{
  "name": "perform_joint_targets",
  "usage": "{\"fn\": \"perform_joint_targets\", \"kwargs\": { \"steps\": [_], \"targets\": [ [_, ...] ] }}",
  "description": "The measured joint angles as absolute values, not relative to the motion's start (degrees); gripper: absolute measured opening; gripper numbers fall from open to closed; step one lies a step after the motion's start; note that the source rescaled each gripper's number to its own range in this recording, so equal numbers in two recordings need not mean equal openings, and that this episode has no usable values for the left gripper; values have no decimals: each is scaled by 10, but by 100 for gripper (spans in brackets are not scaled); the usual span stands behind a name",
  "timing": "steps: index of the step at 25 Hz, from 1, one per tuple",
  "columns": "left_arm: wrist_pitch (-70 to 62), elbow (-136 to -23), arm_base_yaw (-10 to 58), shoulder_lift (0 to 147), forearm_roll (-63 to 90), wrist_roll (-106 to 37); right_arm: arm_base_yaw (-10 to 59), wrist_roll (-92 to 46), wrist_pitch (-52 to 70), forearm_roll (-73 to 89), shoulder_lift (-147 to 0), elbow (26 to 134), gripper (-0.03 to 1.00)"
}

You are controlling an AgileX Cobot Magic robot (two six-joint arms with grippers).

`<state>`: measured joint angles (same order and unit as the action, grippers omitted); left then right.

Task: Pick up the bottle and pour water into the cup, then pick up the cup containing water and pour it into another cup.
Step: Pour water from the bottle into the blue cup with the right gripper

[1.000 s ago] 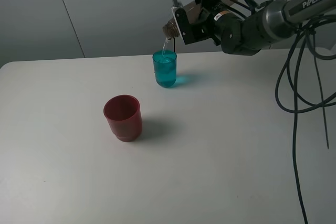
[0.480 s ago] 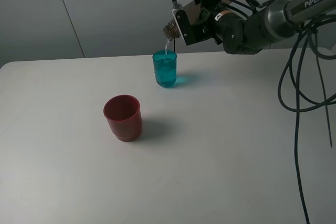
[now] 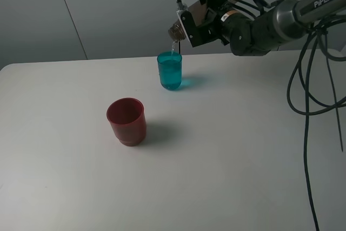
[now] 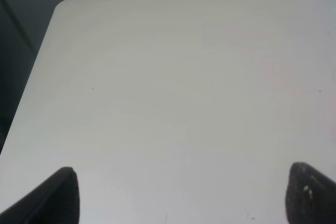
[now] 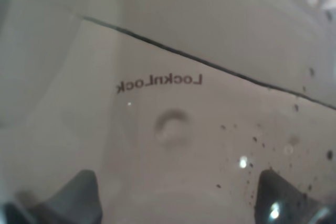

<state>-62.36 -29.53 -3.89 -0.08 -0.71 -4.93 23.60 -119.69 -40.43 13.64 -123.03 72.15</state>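
Note:
The smoky grey-brown bottle [image 3: 176, 28] is held tipped over, mouth down, above the teal-blue cup [image 3: 170, 72] at the back of the table. My right gripper [image 3: 210, 10] is shut on the bottle's body. A thin stream of water falls from the mouth into the cup, which is nearly full. In the right wrist view the bottle [image 5: 168, 124] fills the picture between the fingers [image 5: 79, 195]. The dark red cup [image 3: 126, 121] stands upright, nearer and to the left. My left gripper [image 4: 186, 200] hangs open over bare table [image 4: 184, 77], holding nothing.
Black cables [image 3: 305, 96] hang from the right arm down the right side. A grey wall stands just behind the table's far edge. The table's rounded back left corner [image 4: 60, 6] shows in the left wrist view.
The bottle has tipped slightly further and the stream into the teal-blue cup has thinned. Neither cup has moved.

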Motion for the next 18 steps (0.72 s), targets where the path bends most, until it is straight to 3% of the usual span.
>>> {"fn": "perform_joint_targets", "kwargs": {
  "steps": [13,18],
  "targets": [
    [-624,-295,-39,-1,-7,-49,236,-1192,-402,132,-1230,722,4],
    [-624,-295,-39,-1,-7,-49,236,-1111,-396,131,-1230,722,4]
  ]
}}
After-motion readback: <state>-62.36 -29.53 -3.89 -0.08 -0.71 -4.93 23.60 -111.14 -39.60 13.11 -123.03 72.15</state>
